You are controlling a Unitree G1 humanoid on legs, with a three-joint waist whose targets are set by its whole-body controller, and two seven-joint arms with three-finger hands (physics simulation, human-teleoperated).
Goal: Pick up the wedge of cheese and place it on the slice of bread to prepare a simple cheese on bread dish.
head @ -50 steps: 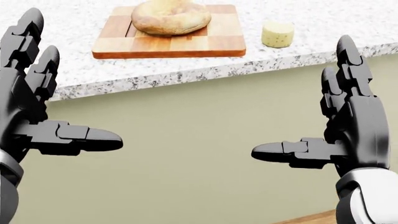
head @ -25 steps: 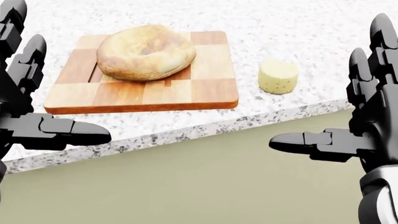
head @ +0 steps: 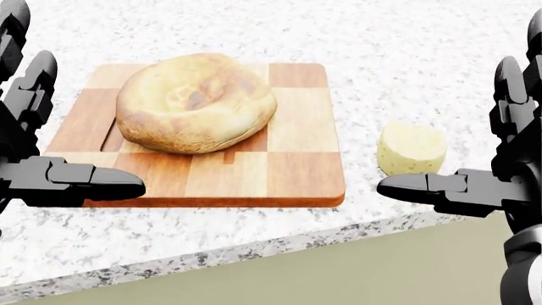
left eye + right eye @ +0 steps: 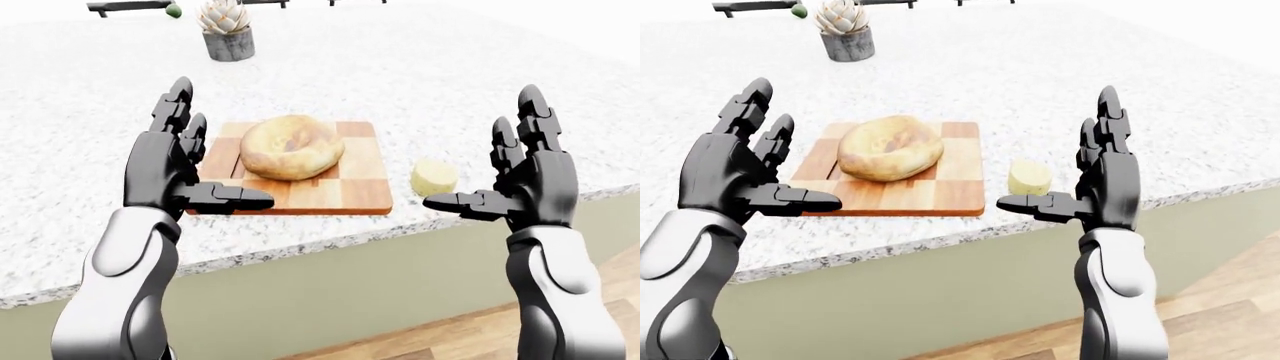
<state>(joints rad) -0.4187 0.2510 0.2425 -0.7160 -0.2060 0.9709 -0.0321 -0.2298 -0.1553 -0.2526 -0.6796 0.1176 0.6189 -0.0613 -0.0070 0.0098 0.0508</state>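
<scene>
cheese wedge (image 3: 412,148) beside cutting board (image 3: 300,165)

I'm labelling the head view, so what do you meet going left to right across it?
Left hand → wooden cutting board with the round bread on it → cheese on the granite counter → right hand.

- speckled granite desk (image 4: 420,82) carries everything
- checkered wooden cutting board (image 3: 300,162) lies flat near its lower edge
- pale cheese wedge (image 3: 411,148) sits on the stone just right of the board
- potted succulent (image 4: 226,30) stands far up the desk
</scene>
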